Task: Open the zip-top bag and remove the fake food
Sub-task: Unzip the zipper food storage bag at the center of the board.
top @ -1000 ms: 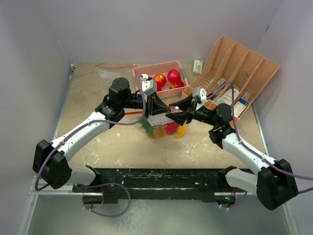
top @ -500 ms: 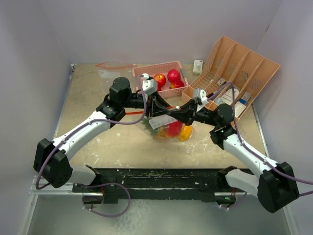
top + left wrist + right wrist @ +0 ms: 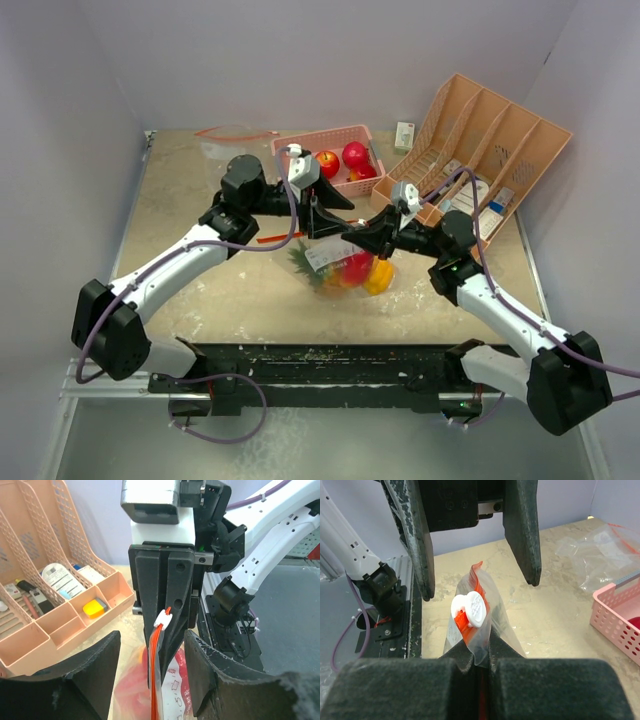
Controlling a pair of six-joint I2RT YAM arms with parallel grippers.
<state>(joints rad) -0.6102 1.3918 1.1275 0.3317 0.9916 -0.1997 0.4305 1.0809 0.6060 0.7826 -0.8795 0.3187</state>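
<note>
at the middle of the desk (image 3: 190,190), between the two arms, sits the clear zip-top bag (image 3: 322,255), its top edge clenched in the right fingers (image 3: 540,685). the left fingers (image 3: 522,535) stand released, one on each side of that edge, apart from it. inside, the glossy fake food (image 3: 352,268) shows red, yellow and orange, with a green crown. a red zip strip carries a white slider (image 3: 470,609). pale lilac walls (image 3: 300,60) enclose the beige marbled desk top.
</note>
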